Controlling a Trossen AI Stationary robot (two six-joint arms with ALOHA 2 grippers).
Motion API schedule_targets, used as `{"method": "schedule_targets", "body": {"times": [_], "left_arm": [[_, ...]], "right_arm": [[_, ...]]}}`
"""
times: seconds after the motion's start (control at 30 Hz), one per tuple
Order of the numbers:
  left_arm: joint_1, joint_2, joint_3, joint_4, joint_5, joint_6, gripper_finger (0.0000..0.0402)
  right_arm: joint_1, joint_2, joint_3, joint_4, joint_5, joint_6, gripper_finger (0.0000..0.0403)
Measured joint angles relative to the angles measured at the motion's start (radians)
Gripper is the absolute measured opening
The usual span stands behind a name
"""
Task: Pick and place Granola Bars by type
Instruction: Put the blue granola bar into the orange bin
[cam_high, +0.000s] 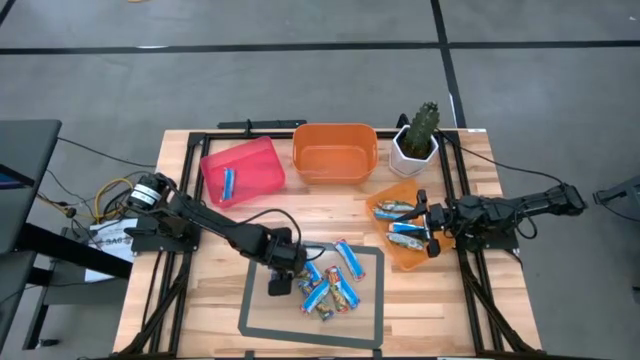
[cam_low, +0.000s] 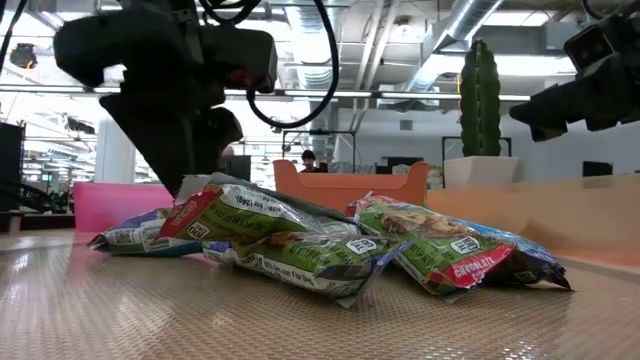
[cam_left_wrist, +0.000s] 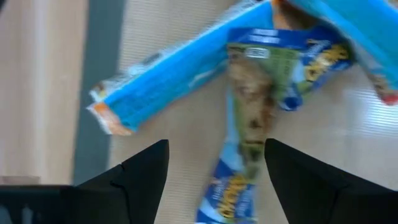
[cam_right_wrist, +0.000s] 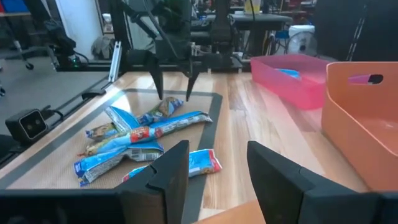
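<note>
Over the grey mat (cam_high: 262, 318) at the front of the desk (cam_high: 420, 310), the left gripper (cam_high: 279, 280) hangs with its fingers (cam_left_wrist: 140, 171) spread wide and nothing between them — in its wrist view a green-and-blue bar (cam_left_wrist: 252, 109) lies lengthwise in the gap below, so the spread looks set to straddle that one. A plain blue bar (cam_left_wrist: 161, 78) lies slantwise just beside it, touching at one end, which may crowd the pinch.

Most of the Granola Bars (cam_high: 330, 285) remain heaped on the mat, overlapping each other. Sorting by type shows in the bins: the pink bin (cam_high: 262, 158) at the back left holds a single blue bar (cam_high: 228, 182), the flat orange tray (cam_high: 402, 260) on the right holds several bars, and the deep orange bin (cam_high: 335, 135) between them looks bare, though its floor is hard to read from above.

Above the tray's inner edge sits the right gripper (cam_high: 432, 228), fingers (cam_right_wrist: 171, 168) apart and carrying nothing — probably waiting so both arms do not reach into the heap together. A potted cactus (cam_high: 420, 130) stands at the back, right behind the orange tray.
</note>
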Motion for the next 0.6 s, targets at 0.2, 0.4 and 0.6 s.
{"method": "schedule_targets", "body": {"times": [0.2,0.4,0.6], "left_arm": [[-0.032,0.000,0.002,0.016,0.041,-0.030,0.0258],[-0.067,0.000,-0.003,0.005,-0.077,-0.041,0.0258],[-0.071,0.023,-0.004,0.011,-0.073,-0.049,0.0258]], "right_arm": [[0.000,0.006,0.000,0.000,0.000,0.000,0.0154],[0.000,0.007,0.000,0.000,0.000,0.000,0.0154],[0.000,0.007,0.000,0.000,0.000,0.000,0.0154]]}}
